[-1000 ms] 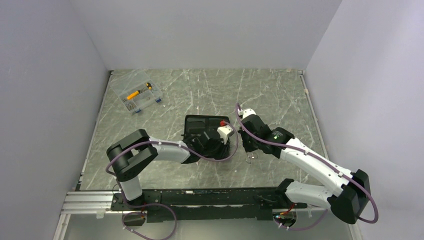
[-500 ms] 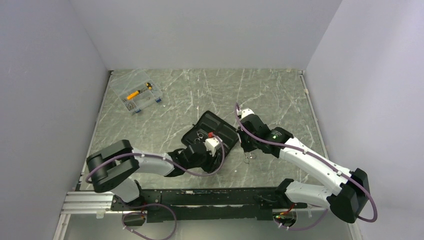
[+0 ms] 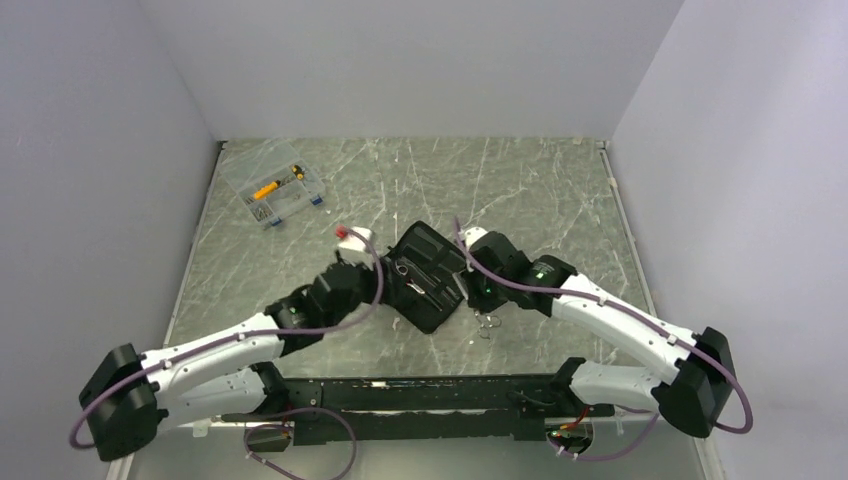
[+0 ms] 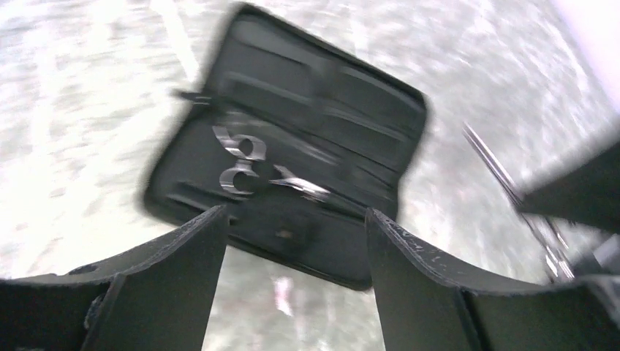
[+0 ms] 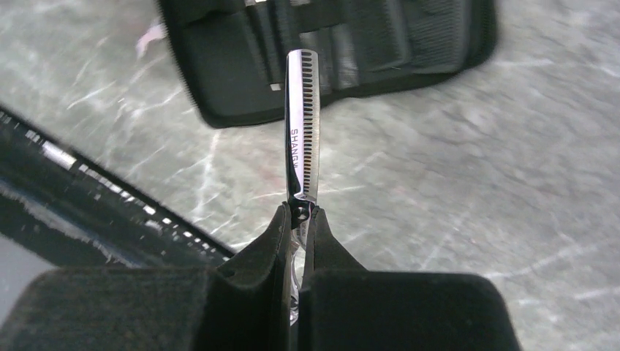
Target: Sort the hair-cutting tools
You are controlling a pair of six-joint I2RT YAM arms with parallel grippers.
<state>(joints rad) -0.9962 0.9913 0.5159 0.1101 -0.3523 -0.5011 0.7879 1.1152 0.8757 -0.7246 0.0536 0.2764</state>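
Two pairs of scissors are in view. Nearest us, the right fingers [image 5: 281, 230] are pinched together on the toothed scissors [image 5: 302, 124] right at the pivot screw. The blade points away from the wrist, and its tip reaches over the near edge of the open case [image 5: 234, 80]. We judge this tool light, rigid and polished, so slippery against the pads. A pinch at the pivot gives little hold against swinging, and the blade could rotate in the grip. A hold across the shanks just behind the screw looks steadier to us. The tips are fine and would not like a knock against the desk [image 5: 453, 168]. Further on, the left fingers [image 4: 208, 234] stand wide apart with nothing between them, above the case's near side. The second scissors [image 4: 248, 164] lie inside the case, badly blurred. Lying flat, the rings should be the easiest part to catch. A ribbed strip in a far pocket may be the comb [image 5: 439, 33], though we cannot be sure. If so, we expect it to be thin, light and slightly flexible, best taken along its spine. Farthest, the clear box [image 3: 272, 188] sits well apart by the left wall.
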